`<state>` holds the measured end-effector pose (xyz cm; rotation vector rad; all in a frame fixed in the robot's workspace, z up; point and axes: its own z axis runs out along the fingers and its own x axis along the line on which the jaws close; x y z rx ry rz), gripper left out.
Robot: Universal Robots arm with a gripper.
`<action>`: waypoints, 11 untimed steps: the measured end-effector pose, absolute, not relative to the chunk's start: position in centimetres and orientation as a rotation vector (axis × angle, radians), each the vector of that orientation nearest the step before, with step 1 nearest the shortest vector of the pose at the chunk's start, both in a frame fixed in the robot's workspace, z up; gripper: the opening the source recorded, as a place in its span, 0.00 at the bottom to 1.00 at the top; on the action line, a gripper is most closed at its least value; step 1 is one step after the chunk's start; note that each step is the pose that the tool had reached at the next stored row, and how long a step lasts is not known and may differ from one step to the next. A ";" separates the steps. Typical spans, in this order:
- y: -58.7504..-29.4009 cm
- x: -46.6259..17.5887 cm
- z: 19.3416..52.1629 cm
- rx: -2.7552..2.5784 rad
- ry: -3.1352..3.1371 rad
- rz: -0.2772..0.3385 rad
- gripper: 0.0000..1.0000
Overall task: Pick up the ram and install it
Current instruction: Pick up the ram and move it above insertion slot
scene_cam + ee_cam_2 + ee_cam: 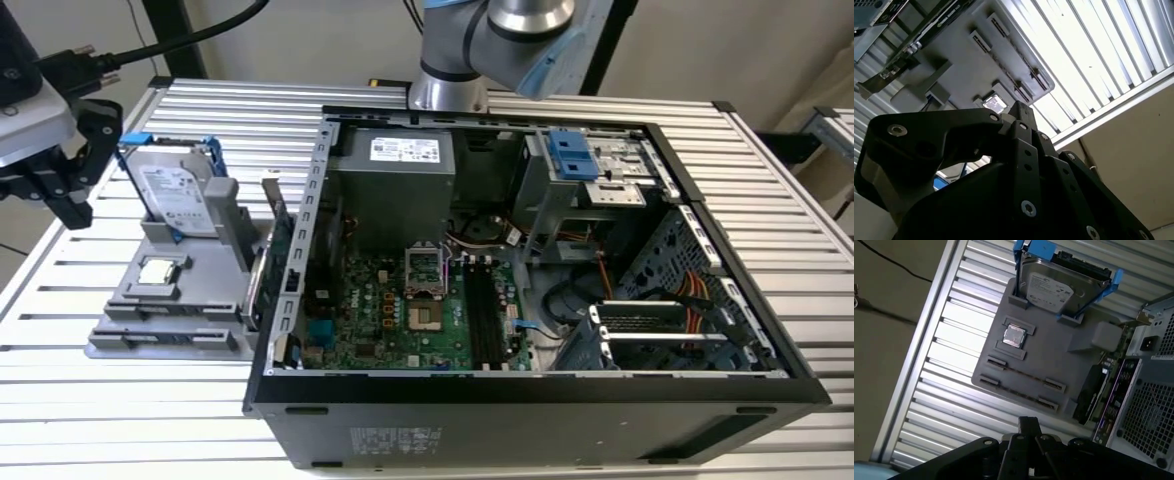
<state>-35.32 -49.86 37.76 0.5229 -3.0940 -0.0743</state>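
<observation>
Gripper (60, 203) hangs near the grey fixture (134, 300) (nothing visibly held or touched), opening impossible to judge; ram (1024, 376) seemingly edge-up in the fixture.

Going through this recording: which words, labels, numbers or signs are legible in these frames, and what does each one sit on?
No text is clear enough to quote.
White label on the hard drive: print too small to read.
White label on the power supply: blurred, unreadable.
Sticker on the outer wall of the computer case: too small to read.
Top of the CPU chip: no legible markings.
</observation>
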 end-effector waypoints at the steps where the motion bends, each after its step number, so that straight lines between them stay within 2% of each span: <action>1: -49.8 -35.3 37.7 0.526 -3.094 -0.075 0.00; 11: -49.8 -35.3 37.8 0.559 -3.087 -0.074 0.00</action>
